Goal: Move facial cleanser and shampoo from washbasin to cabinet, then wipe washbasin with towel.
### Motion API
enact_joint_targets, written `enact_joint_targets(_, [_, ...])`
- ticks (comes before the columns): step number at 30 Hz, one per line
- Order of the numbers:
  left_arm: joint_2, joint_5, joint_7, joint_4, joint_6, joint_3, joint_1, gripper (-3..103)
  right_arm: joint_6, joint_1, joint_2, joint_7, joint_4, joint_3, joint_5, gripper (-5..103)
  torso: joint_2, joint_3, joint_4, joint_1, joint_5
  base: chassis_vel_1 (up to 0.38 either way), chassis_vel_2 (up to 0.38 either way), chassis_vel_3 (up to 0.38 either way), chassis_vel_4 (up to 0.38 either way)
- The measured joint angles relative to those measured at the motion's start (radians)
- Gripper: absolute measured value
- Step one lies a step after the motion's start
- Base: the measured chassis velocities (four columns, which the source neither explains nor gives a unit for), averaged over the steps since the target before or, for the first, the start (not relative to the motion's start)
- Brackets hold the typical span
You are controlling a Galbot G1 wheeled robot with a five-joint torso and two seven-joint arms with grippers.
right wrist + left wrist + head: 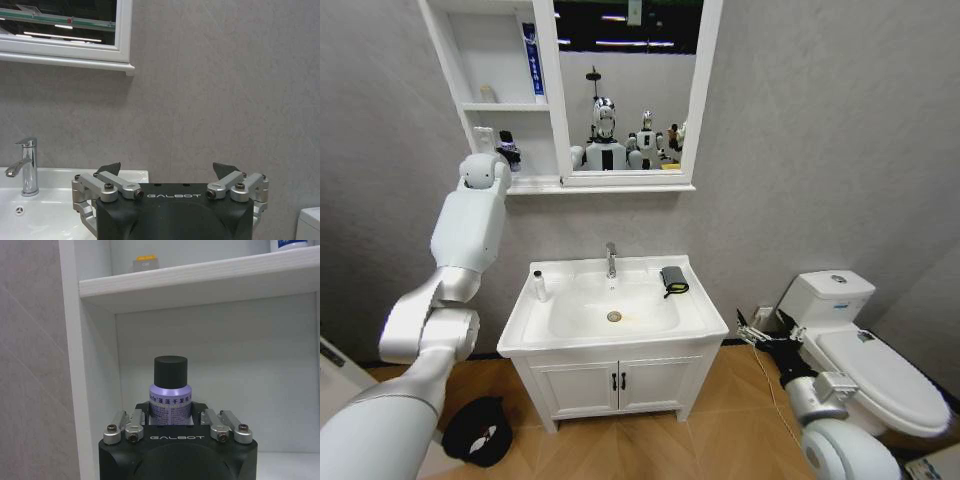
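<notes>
From the head camera, one washbasin (695,318) is sitting on a low vanity (617,381) with two doors, a single chrome tap (611,259) rising at its back edge and one metal drain (614,316) in the rounded bowl. One small white bottle (539,285) is standing on the basin's left rim, and one towel (673,280), dark and folded with a yellowish edge, is lying on the right rim. Above, the cabinet (450,60) is showing its compartments beside a white-framed mirror (705,90). A blue-and-white tube (530,58) is standing in the upper visible compartment. The left arm is reaching up so that the left gripper (502,160) is sitting at the lower compartment, where a dark-capped bottle (508,150) is standing. The right gripper (752,331) is hanging low between the vanity and one white toilet (865,362).

In the left wrist view, the left gripper (170,412) is pinching that one bottle (171,399): a lavender body with printed text and a black round cap, upright inside the compartment under a white shelf (200,282).

In the right wrist view, the right gripper (170,170) is holding its fingers spread apart with nothing between them, facing the grey wall, with the tap (25,165) and basin (55,210) off to one side.
</notes>
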Motion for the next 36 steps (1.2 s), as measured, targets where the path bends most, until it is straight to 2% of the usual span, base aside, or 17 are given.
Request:
enact_joint_targets(7, [-0.022, 0.009, 0.005, 0.044, 0.055, -0.006, -0.033, 43, 0.01, -0.008, 0.003, 0.0, 0.001, 0.001, -0.009, 100, 0.0, 0.0, -0.0003, 0.0, 0.0003, 0.0, 0.0, 0.0, 0.0])
enact_joint_targets(19, [-0.031, 0.025, 0.014, 0.08, 0.041, -0.012, -0.042, 41, 0.026, -0.02, 0.007, -0.001, -0.002, 0.0, -0.022, 100, 0.0, 0.0, -0.0002, 0.0, 0.0002, 0.0, 0.0, 0.0, 0.0])
enact_joint_targets(20, [-0.03, 0.029, 0.015, 0.082, 0.032, -0.013, -0.042, 51, 0.029, -0.022, 0.008, -0.003, -0.003, -0.003, -0.028, 100, 0.0, 0.0, -0.0001, 0.0, 0.0, 0.0, 0.0, 0.0, 0.0])
enact_joint_targets(21, [-0.029, 0.034, 0.015, 0.083, 0.027, -0.015, -0.042, 57, 0.03, -0.024, 0.01, -0.004, -0.003, -0.007, -0.032, 100, 0.0, 0.0, -0.0001, 0.0, 0.0, 0.0, 0.0, 0.0, 0.0])
enact_joint_targets(22, [-0.029, 0.034, 0.015, 0.083, 0.027, -0.015, -0.042, 57, 0.03, -0.024, 0.01, -0.004, -0.003, -0.007, -0.032, 100, 0.0, 0.0, -0.0001, 0.0, 0.0, 0.0, 0.0, 0.0, 0.0])
enact_joint_targets(24, [-0.028, 0.038, 0.014, 0.083, 0.024, -0.021, -0.042, 68, 0.031, -0.026, 0.011, -0.007, -0.003, -0.013, -0.037, 100, 0.0, 0.0, -0.0002, 0.0, 0.0001, 0.0, 0.0, 0.0, 0.0])
enact_joint_targets(25, [-0.028, 0.038, 0.014, 0.083, 0.024, -0.021, -0.042, 68, 0.031, -0.026, 0.011, -0.007, -0.003, -0.013, -0.037, 100, 0.0, 0.0, -0.0002, 0.0, 0.0001, 0.0, 0.0, 0.0, 0.0])
enact_joint_targets(27, [-0.023, 0.043, 0.013, 0.083, 0.019, -0.022, -0.041, 78, 0.034, -0.027, 0.01, -0.008, -0.003, -0.018, -0.04, 100, 0.0, 0.0, -0.0002, 0.0, 0.0001, 0.0, 0.0, 0.0, 0.0])
enact_joint_targets(28, [-0.023, 0.043, 0.013, 0.083, 0.019, -0.022, -0.041, 78, 0.034, -0.027, 0.01, -0.008, -0.003, -0.018, -0.04, 100, 0.0, 0.0, -0.0002, 0.0, 0.0001, 0.0, 0.0, 0.0, 0.0])
enact_joint_targets(30, [-0.013, 0.039, 0.013, 0.064, 0.02, -0.022, -0.035, 89, 0.035, -0.029, 0.01, -0.009, -0.002, -0.02, -0.043, 100, 0.0, 0.0, -0.0002, 0.0, 0.0001, 0.0, 0.0, 0.0, 0.0])
enact_joint_targets(31, [-0.013, 0.039, 0.013, 0.064, 0.02, -0.022, -0.035, 89, 0.035, -0.029, 0.01, -0.009, -0.002, -0.02, -0.043, 100, 0.0, 0.0, -0.0002, 0.0, 0.0001, 0.0, 0.0, 0.0, 0.0])
enact_joint_targets(33, [-0.001, 0.022, 0.008, 0.025, 0.032, -0.017, -0.02, 97, 0.036, -0.032, 0.01, -0.009, 0.0, -0.021, -0.043, 100, 0.0, 0.0, -0.0002, 0.0, 0.0003, 0.0, 0.0, 0.0, 0.0])
enact_joint_targets(34, [-0.001, 0.022, 0.008, 0.025, 0.032, -0.017, -0.02, 97, 0.036, -0.032, 0.01, -0.009, 0.0, -0.021, -0.043, 100, 0.0, 0.0, -0.0002, 0.0, 0.0003, 0.0, 0.0, 0.0, 0.0])
enact_joint_targets(36, [0.025, -0.016, -0.003, -0.05, 0.061, -0.006, 0.007, 100, 0.038, -0.036, 0.012, -0.009, 0.003, -0.02, -0.046, 100, 0.0, 0.0, -0.0001, 0.0, 0.0001, 0.0, 0.0, 0.0, 0.0])
